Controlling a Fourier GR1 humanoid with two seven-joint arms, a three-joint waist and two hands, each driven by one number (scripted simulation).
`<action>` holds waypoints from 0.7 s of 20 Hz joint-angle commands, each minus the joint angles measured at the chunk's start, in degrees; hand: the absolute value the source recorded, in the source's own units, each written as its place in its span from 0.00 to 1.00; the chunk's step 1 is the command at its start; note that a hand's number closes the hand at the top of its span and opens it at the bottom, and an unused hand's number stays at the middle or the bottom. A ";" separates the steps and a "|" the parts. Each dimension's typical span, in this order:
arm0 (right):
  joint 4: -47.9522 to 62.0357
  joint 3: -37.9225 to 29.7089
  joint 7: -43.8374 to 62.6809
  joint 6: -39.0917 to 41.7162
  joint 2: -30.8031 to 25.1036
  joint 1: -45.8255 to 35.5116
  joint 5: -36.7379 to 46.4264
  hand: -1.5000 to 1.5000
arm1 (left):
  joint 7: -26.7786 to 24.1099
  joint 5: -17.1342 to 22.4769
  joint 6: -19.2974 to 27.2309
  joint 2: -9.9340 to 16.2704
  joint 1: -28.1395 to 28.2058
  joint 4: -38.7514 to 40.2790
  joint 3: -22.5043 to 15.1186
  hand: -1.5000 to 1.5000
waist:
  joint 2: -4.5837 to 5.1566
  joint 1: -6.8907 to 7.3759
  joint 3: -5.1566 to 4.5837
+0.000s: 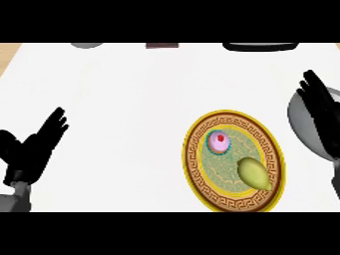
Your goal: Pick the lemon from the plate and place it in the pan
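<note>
Nearest to me, the lemon lies on the plate, at its lower right, beside a small pink cake. I judge it light, firm and a little slippery, so I would take it across its narrow middle. My right hand is open over the pan; my left hand rests open.

No legible text, label, brand, number or sign appears in the head view. The plate carries only ornament: a repeating key-pattern band around its rim and swirling lines on its green centre. Neither forms letters or digits. The white counter bears no markings.
</note>
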 commanded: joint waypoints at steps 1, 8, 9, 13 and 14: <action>0.00 -0.97 -9.20 10.13 0.71 -1.60 -4.66 1.00 | 1.09 -0.98 2.26 -1.05 -2.08 -2.40 0.00 0.50 | 0.91 0.92 -0.94; -16.86 2.86 -30.39 33.12 -2.56 -8.09 -5.70 1.00 | -1.23 0.51 5.24 -3.34 -5.45 -5.55 2.50 0.50 | 0.37 0.97 -0.50; -17.24 -1.43 -36.53 32.67 -2.25 -6.36 -5.93 1.00 | -1.14 1.57 4.90 -3.23 -5.43 -4.83 3.55 0.50 | 0.53 -0.49 -0.40; -10.66 -7.97 -52.29 42.61 -8.68 -0.99 -1.32 0.00 | -1.81 0.23 5.98 -3.70 -4.69 -6.73 2.74 0.50 | 1.33 -0.28 -0.37; -8.46 -8.77 -56.74 43.12 -9.12 -0.07 2.67 0.00 | -0.04 0.40 6.89 -3.59 -6.35 -6.47 3.20 0.50 | 1.52 -0.28 -0.43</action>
